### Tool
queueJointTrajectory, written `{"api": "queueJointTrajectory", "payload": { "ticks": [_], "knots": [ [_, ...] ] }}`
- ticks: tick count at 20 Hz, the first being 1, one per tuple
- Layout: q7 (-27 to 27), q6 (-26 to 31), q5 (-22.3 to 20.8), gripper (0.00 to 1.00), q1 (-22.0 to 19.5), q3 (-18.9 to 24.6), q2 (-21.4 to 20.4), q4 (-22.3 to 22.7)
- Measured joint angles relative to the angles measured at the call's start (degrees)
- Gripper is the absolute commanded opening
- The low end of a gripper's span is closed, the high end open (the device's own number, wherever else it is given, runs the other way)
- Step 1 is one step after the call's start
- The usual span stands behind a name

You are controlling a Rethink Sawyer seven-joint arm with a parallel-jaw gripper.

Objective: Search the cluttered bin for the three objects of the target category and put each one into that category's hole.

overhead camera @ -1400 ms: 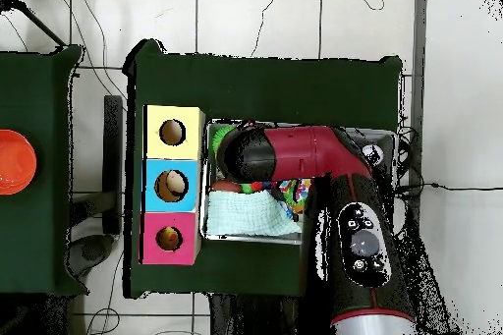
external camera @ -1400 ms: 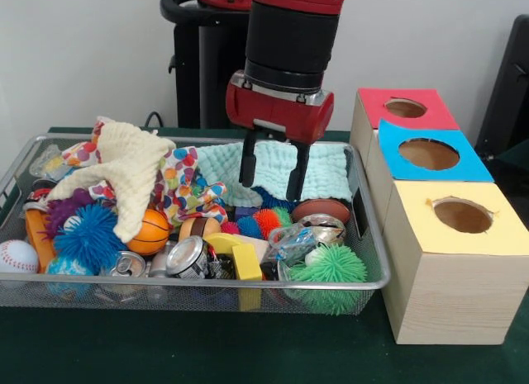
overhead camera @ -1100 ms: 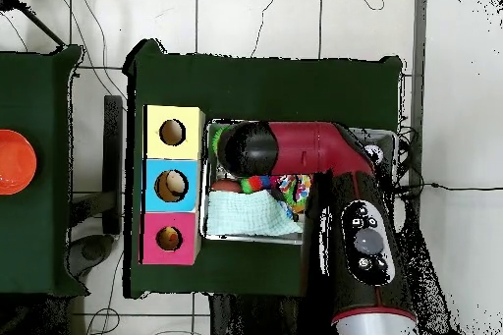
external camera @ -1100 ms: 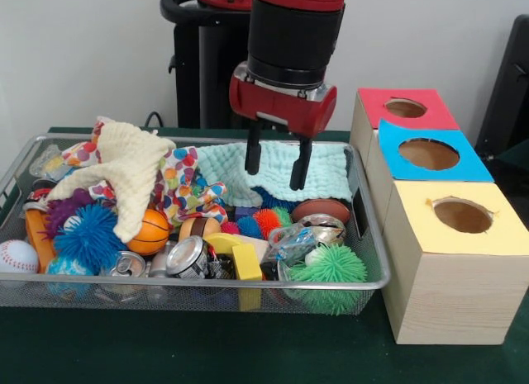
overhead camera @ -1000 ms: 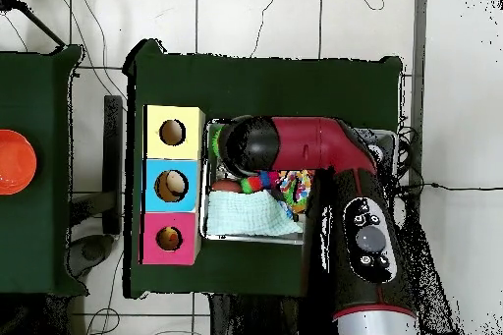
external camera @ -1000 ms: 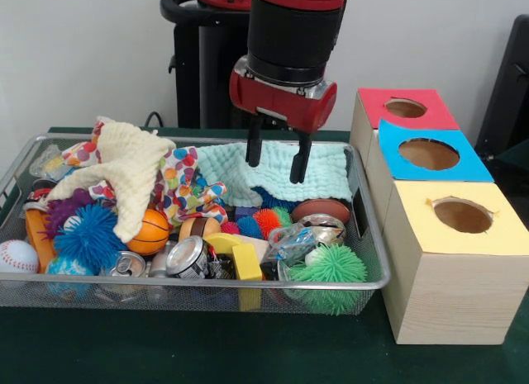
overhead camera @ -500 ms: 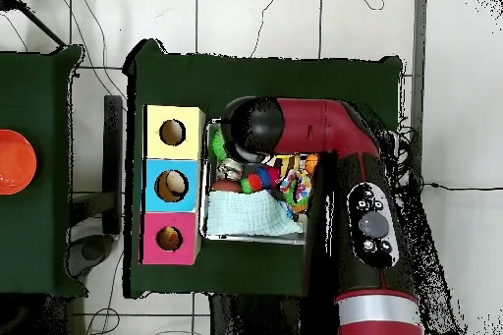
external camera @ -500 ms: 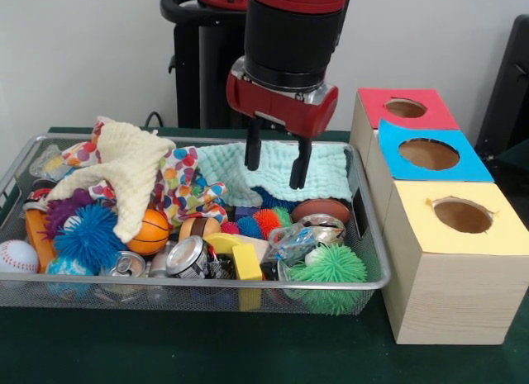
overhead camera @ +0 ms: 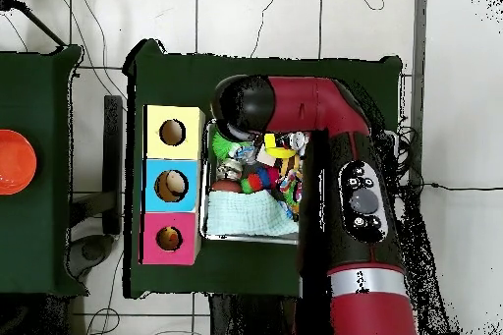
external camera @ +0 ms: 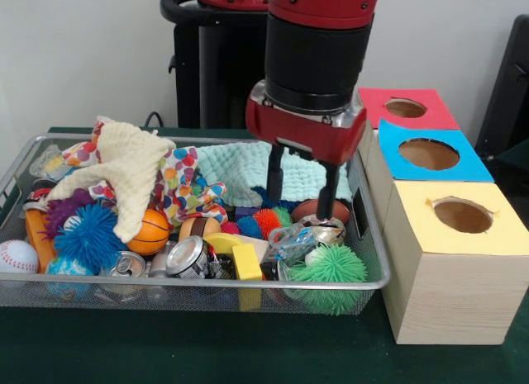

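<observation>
The wire mesh bin holds a heap of clutter. A mint green waffle cloth lies at its back right; it also shows in the overhead view. A pale yellow waffle cloth is draped over the pile at the left. A third cloth, with polka dots, lies beside it. My gripper is open and empty, hanging well above a green spiky ball at the bin's front right, in front of the mint cloth. The arm hides it in the overhead view. The red-topped hole is on the farthest box at the right.
Blue-topped and yellow-topped holes are on nearer boxes. The bin also holds spiky balls, crushed cans, a polka-dot cloth, a baseball and a small basketball. An orange round object lies on a side table.
My gripper has moved right and toward the bin's front, to above the green spiky ball, and sits a little higher. It stays open and empty.
</observation>
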Motion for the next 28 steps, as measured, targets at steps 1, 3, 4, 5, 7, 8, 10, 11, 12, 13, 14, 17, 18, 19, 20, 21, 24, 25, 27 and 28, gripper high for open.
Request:
{"api": "queueJointTrajectory", "payload": {
  "ticks": [1,3,4,5,7,8,10,11,12,13,14,17,18,19,20,21,24,25,27,28],
  "knots": [
    [0.0,0.2,-0.1,1.0,0.2,0.4,0.4,-0.8],
    [0.0,0.4,-0.4,1.0,0.4,1.0,0.9,-1.9],
    [0.0,0.5,-0.6,1.0,0.6,1.3,1.0,-2.2],
    [0.0,0.6,-0.7,1.0,0.7,1.5,1.1,-2.5],
    [0.0,0.7,-0.8,1.0,0.9,1.9,1.3,-2.9],
    [0.0,0.9,-0.9,1.0,1.0,2.1,1.4,-3.2],
    [0.0,1.2,-0.9,1.0,1.2,2.5,1.7,-3.8],
    [0.0,1.2,-1.0,1.0,1.2,2.7,1.9,-4.1],
    [0.0,1.3,-1.0,1.0,1.2,2.8,2.0,-4.3],
    [0.0,1.3,-1.0,1.0,1.2,2.8,2.2,-4.5],
    [0.0,1.3,-1.1,1.0,1.2,3.0,2.6,-4.9],
    [0.0,1.3,-1.1,1.0,1.2,3.2,3.5,-5.7],
    [0.0,1.4,-1.1,1.0,1.2,3.2,3.8,-6.0],
    [0.0,1.5,-1.2,1.0,1.2,3.3,4.2,-6.4],
    [0.0,1.7,-1.2,1.0,1.2,3.3,4.6,-6.7],
    [0.0,2.2,-1.3,1.0,1.2,3.3,5.6,-7.6],
    [0.0,3.0,-1.4,1.0,1.2,3.3,6.9,-8.8],
    [0.0,3.1,-1.4,1.0,1.2,3.3,7.1,-9.0],
    [0.0,3.6,-1.5,1.0,1.2,3.3,7.9,-9.7],
    [0.0,3.8,-1.6,1.0,1.2,3.3,8.2,-9.9]
  ]
}}
